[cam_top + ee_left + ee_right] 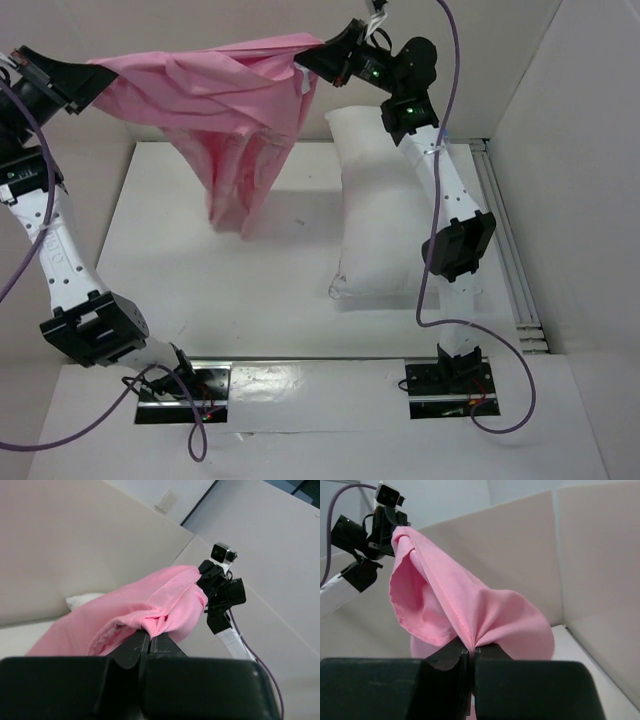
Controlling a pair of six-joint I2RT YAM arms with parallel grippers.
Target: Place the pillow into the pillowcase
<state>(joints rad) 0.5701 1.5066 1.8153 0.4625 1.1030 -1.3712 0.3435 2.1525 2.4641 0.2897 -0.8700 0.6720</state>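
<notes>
Crumpled pink pillowcase (232, 105) aloft, stretched between both grippers

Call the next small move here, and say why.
Probably carry the pillowcase right and down toward the pillow. The left pincer and right pincer both pinch it aloft, stretched between them. Its bulk hangs left of the pillow, which lies uncovered on the table.

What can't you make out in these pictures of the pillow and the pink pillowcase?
- Top view: the right arm covers the right edge of the pillow; any tag is too small to find.
- Top view: folds hide the opening of the pillowcase.
- Left wrist view: the pillowcase hides all but a corner of the pillow.
</notes>
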